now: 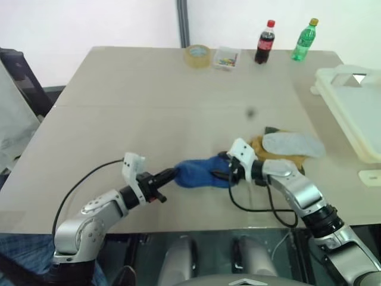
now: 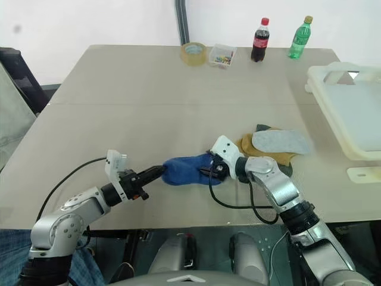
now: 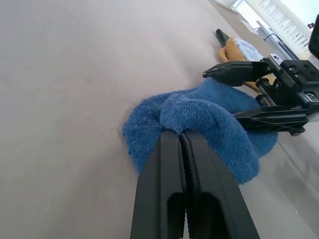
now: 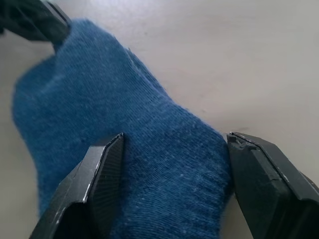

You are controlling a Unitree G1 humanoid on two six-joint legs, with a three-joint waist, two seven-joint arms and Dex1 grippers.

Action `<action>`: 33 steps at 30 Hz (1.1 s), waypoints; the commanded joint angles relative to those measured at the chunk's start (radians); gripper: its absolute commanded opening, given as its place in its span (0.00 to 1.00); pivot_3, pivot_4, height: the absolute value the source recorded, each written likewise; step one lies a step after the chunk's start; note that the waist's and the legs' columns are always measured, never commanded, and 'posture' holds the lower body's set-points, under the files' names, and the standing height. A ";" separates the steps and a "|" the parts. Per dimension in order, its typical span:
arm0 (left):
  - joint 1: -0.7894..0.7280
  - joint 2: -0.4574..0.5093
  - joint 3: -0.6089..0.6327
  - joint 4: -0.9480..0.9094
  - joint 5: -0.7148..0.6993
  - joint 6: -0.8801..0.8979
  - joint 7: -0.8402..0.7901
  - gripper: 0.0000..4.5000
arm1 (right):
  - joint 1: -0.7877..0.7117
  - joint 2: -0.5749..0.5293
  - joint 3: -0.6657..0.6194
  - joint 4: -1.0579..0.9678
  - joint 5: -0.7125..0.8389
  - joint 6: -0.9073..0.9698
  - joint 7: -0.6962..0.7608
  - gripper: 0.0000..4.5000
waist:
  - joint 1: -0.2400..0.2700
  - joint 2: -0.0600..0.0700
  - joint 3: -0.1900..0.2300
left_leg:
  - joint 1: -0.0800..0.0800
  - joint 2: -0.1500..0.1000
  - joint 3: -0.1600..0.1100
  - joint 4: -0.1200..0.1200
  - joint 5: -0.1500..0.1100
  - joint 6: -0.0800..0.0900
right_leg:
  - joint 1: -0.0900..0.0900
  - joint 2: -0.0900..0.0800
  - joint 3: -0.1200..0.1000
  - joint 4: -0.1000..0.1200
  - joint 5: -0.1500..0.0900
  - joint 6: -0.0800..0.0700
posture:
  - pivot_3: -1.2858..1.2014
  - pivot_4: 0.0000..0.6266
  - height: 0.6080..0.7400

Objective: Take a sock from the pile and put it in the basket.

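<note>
The blue sock (image 1: 199, 173) lies flat on the table near the front edge, drawn away from the pile (image 1: 286, 149) of mustard, pale grey and dark green socks to its right. My left gripper (image 1: 169, 174) is shut, pinching a fold at the sock's left end (image 3: 199, 117). My right gripper (image 1: 223, 168) stands open at the sock's right end, one finger on each side of the fabric (image 4: 149, 149), not closed on it. The cream basket (image 1: 326, 89) stands at the table's right edge, beyond the pile.
Along the far edge stand a tape roll (image 1: 197, 55), a small clear box (image 1: 226, 58), a cola bottle (image 1: 264, 42) and a green bottle (image 1: 304, 39). A small white piece (image 1: 370, 176) lies near the basket. Black cables trail from both wrists.
</note>
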 commanded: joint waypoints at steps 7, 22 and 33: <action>-0.032 0.012 0.059 0.039 -0.003 0.019 0.039 0.56 | 0.021 -0.009 -0.004 0.021 -0.063 0.025 -0.004 0.76 | 0.002 0.000 0.000 | 0.004 0.000 -0.001 0.001 0.000 0.000 | 0.005 -0.001 -0.001 0.000 -0.002 -0.004 | 0.52 0.24 1.00; -0.180 0.074 0.015 0.208 -0.183 0.517 0.122 0.99 | 0.033 0.001 -0.002 0.008 -0.095 0.030 -0.017 0.76 | 0.003 0.002 -0.004 | 0.014 0.000 0.000 0.000 0.000 0.000 | 0.014 -0.003 0.000 0.001 -0.003 -0.003 | 0.52 0.24 1.00; -0.348 -0.152 0.086 0.459 -0.344 0.728 0.072 0.99 | 0.020 0.020 0.009 0.008 -0.128 0.025 -0.005 0.76 | 0.000 0.008 -0.013 | 0.018 -0.003 -0.001 0.000 0.000 0.000 | 0.019 -0.003 0.000 0.000 -0.003 -0.003 | 0.52 0.24 1.00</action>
